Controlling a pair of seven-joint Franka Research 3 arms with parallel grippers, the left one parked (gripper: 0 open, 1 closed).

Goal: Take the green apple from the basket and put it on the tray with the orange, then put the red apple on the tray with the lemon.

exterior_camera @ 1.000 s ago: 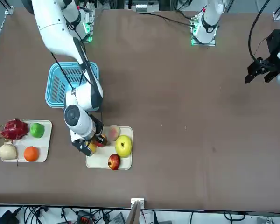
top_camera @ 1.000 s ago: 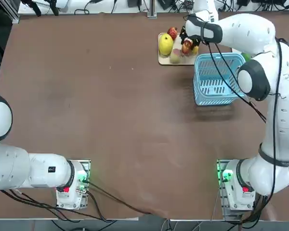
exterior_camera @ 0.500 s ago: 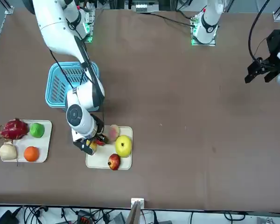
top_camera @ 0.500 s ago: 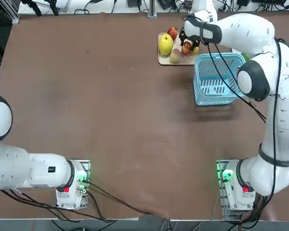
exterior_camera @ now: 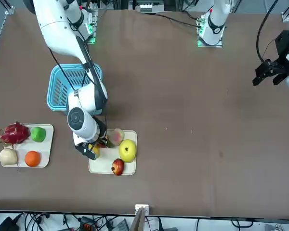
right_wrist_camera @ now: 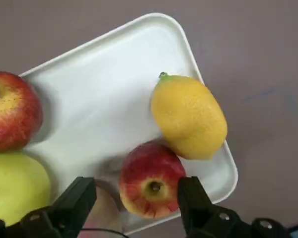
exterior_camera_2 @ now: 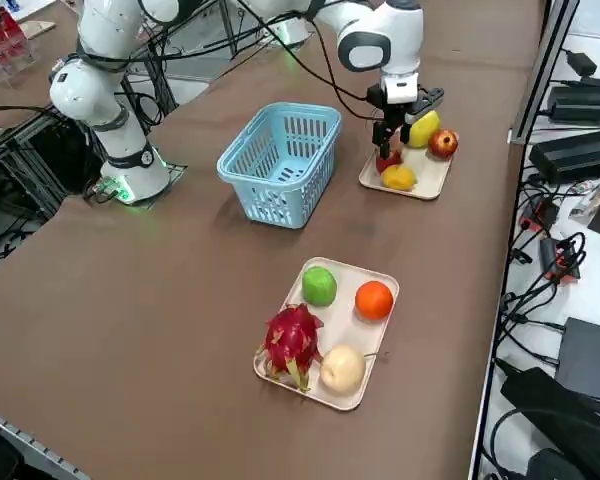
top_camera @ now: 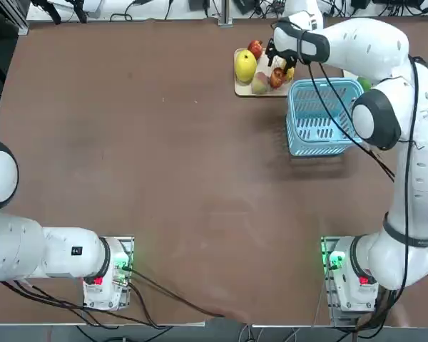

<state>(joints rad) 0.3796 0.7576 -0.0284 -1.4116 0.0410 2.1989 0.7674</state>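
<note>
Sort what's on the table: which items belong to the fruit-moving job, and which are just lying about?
Job: green apple, orange, their tray; red apple, lemon, their tray; basket; open right hand.

Lying about: dragon fruit, beige fruit, yellow pear.

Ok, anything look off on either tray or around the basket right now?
Nothing stands out. The red apple sits upright on the tray with the lemon, touching the lemon, between the open right end effector fingers. The green apple is on the tray with the orange. The basket stands upright.
</note>
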